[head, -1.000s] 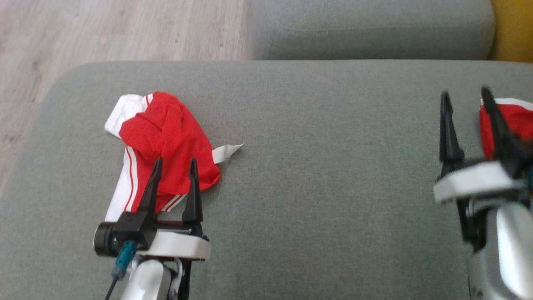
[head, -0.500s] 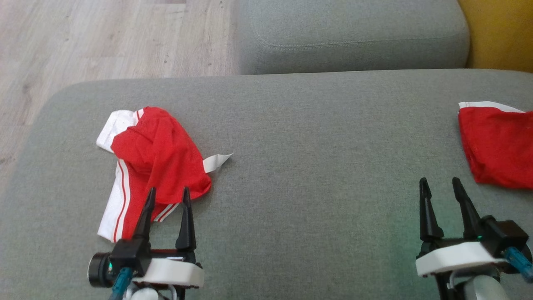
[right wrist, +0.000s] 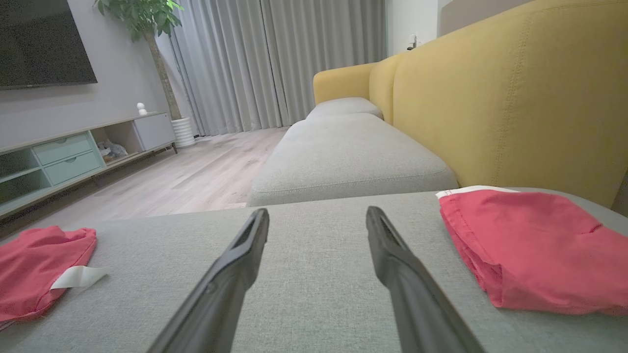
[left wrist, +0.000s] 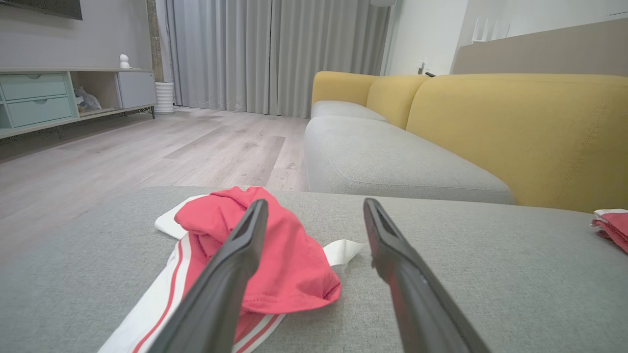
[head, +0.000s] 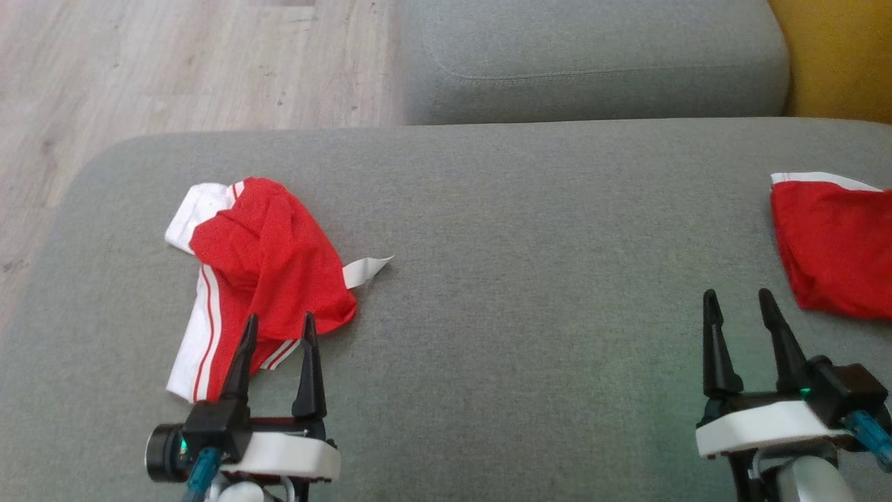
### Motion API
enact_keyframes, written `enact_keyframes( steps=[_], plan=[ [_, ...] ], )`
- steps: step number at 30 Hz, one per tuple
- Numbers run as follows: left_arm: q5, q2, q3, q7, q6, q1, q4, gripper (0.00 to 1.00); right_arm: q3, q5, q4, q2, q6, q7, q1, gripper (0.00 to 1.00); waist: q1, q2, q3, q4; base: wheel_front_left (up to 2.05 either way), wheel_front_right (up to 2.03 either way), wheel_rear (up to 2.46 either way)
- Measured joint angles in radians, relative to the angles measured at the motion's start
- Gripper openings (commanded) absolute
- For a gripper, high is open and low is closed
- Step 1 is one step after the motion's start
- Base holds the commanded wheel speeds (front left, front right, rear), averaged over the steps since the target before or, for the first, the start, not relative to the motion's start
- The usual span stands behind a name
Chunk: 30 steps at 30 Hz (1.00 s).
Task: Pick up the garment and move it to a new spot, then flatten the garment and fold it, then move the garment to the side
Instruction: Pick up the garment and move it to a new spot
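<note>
**Left gripper (head: pixel 279 317) spread at crumpled red garment (head: pixel 272 265); right gripper (head: pixel 737 293) spread, nothing held**

Finding 1. On the left gripper, both dark fingers stand well apart with nothing between them. In the head view its fingertips overlap the near hem of the crumpled red garment. In the left wrist view the left-hand finger crosses the red cloth, while the other finger points at bare upholstery just beside it. Contact with the cloth cannot be confirmed.

Finding 2. The crumpled red garment lies bunched on the left part of the grey seat cushion (head: pixel 523 279). Its white side panel with red stripes trails toward the robot, and a white tab sticks out on the side toward the cushion's middle.

Finding 3. The right gripper is likewise spread and grips nothing, over bare cushion at the right. A folded red garment (head: pixel 833 244) with a white edge lies flat just ahead of it and to its right, apart from the fingers.

Finding 4. The two garments are well apart, with open cushion between them. Beyond lie a second grey cushion (head: pixel 592 63), a yellow backrest (head: pixel 836 56) and pale wood floor (head: pixel 174 63).
</note>
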Motion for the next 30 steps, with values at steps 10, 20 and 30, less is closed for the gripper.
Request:
enact_keyframes(
  steps=[10, 20, 30],
  plan=[
    [0.001, 0.0, 0.015, 0.0, 0.0, 0.0, 0.016, 1.0, 0.068, 0.002, -0.021, 0.0, 0.0, 0.0, 0.007, 1.0, 0.0, 0.0, -0.009, 0.084, 0.0, 0.0, 0.0],
    [0.027, 0.001, 0.042, 0.0, -0.009, 0.005, 0.024, 1.0, 0.147, 0.029, -0.018, 0.0, 0.0, 0.0, 0.043, 1.0, 0.0, 0.0, -0.025, 0.234, 0.0, 0.0, 0.0],
    [0.034, 0.002, 0.052, 0.0, -0.015, 0.025, 0.025, 1.0, 0.199, 0.046, -0.002, 0.001, 0.0, 0.0, 0.043, 1.0, -0.0001, 0.0, -0.04, 0.321, 0.0, 0.0, 0.0]
  ],
)
